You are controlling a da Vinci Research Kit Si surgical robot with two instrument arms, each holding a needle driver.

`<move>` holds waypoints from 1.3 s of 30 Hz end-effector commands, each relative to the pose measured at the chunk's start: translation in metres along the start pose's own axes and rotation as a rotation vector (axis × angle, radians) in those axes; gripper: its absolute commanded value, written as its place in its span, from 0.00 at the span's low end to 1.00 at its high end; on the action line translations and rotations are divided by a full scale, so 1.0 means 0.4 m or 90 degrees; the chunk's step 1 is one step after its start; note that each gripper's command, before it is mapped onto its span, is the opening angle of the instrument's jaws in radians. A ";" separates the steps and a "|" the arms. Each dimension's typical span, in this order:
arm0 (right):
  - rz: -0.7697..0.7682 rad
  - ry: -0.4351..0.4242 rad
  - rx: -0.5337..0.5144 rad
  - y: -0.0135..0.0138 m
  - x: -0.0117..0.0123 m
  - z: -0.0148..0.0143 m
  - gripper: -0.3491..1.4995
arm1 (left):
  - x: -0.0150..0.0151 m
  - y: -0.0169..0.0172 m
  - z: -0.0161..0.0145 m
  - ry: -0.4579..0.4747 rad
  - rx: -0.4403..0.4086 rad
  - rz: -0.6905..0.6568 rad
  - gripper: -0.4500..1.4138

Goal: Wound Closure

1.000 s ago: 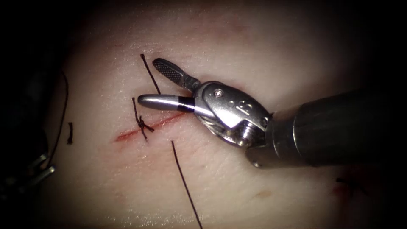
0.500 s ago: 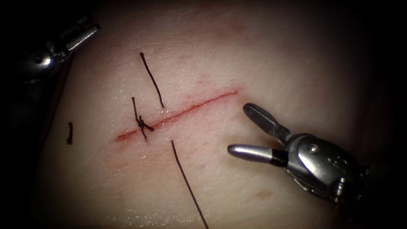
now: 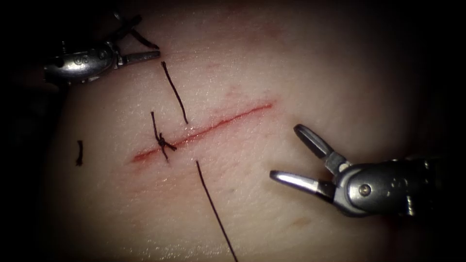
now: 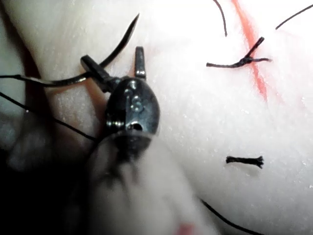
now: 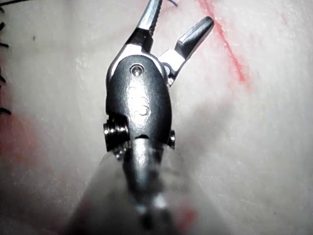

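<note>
The right tool sits below and right of the cut, jaws spread wide, gripping nothing and touching no thread. It has pulled back from over the wound in the last second, and that reads to me as clearing the field.

The left tool has come in at the upper left edge of the tissue. From its wrist view the needle lies across one of its two spread jaws, about mid-curve, the tip pointing up and free of the tissue. Whether that jaw actually pinches it I can't tell; the jaws look parted there. Thread trails off behind the tool.

One knot sits on the cut near its left end, its tails standing up. The rest of the cut to the right is open, with red fluid along it. One thread, passed through the skin under the cut, shows on either side of it, and a short offcut well left.
</note>
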 end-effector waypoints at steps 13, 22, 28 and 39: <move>0.040 -0.006 0.027 -0.0052 -0.0050 0.0000 0.57 | 0.0129 0.0100 -0.0174 -0.080 -0.005 0.014 0.84; 0.026 -0.026 0.045 -0.0019 -0.0020 -0.0007 0.64 | 0.0183 0.0372 -0.0295 0.007 -0.035 0.060 0.74; 0.035 -0.024 0.047 0.0011 0.0003 -0.0031 0.55 | 0.0195 0.0601 -0.0258 0.006 -0.034 0.257 0.69; 0.036 -0.032 0.060 0.0021 0.0009 -0.0052 0.65 | 0.0226 0.0684 -0.0150 0.046 0.001 0.393 0.72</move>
